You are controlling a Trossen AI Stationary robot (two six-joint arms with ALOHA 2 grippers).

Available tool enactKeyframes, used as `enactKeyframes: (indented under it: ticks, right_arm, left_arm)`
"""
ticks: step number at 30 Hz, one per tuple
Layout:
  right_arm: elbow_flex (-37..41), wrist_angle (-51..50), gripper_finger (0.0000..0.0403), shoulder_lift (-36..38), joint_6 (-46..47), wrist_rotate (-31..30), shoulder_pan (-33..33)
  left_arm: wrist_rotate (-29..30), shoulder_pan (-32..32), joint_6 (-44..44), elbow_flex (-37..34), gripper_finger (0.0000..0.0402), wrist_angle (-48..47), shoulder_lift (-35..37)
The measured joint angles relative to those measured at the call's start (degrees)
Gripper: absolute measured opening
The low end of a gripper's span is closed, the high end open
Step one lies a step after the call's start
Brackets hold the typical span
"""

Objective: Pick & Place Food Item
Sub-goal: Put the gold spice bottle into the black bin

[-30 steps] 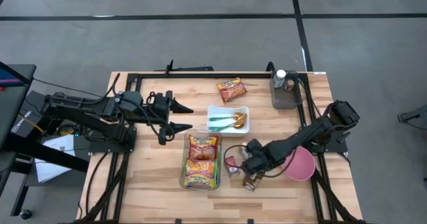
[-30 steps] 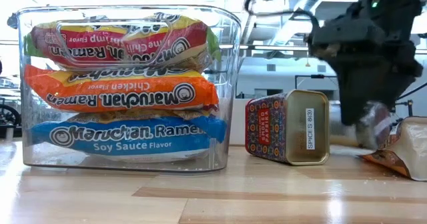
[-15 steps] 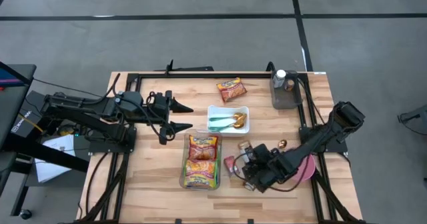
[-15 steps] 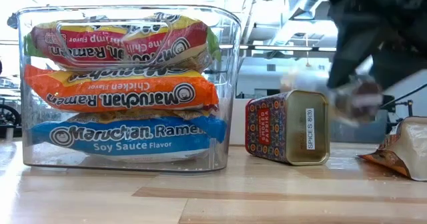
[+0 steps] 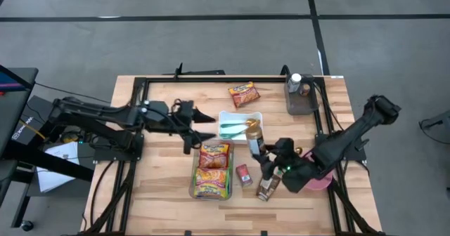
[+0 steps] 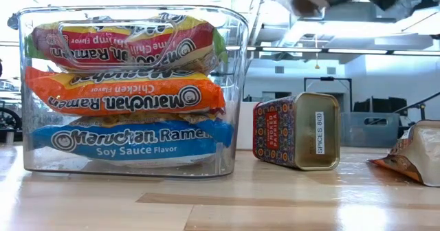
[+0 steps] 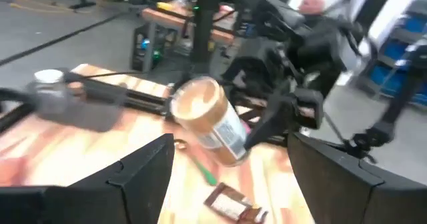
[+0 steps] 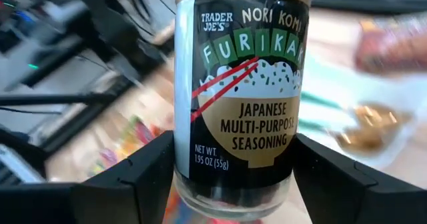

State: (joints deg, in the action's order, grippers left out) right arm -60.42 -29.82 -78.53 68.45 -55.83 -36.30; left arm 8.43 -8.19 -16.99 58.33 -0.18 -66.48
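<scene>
Above the wooden table point(image 5: 162, 194), the right gripper point(image 5: 261, 154) clamps the furikake jar point(image 5: 254, 138); left gripper point(image 5: 205, 126) open.

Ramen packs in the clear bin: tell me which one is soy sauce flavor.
The bottom pack, the blue one under the orange chicken pack and the red shrimp pack on top.
</scene>
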Motion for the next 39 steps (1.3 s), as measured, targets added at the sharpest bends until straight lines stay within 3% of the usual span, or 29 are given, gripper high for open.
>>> enactKeyframes:
  ticks: [10, 17, 23, 39]
  right_arm:
    - [-0.04, 19.08, 0.0255, 5.97, -24.07, -6.39, 3.88]
    - [-0.04, 31.31, 0.0255, 6.18, -37.09, -4.8, 6.23]
    - [-0.04, 33.65, 0.0255, 6.15, -40.03, -2.28, 7.61]
    - [-0.04, 36.05, 0.0255, 5.94, -41.46, 8.96, 12.81]
  left_arm:
    - [-2.89, 0.99, -3.75, 0.04, 0.0346, 17.2, -6.67]
    - [-6.25, 4.05, -10.72, 0.04, 0.035, 24.01, -11.16]
    - [-7.88, 5.71, -12.44, 0.02, 0.0346, 31.41, -14.23]
    - [-9.86, 6.95, -13.62, 0.04, 0.0345, 34.73, -15.85]
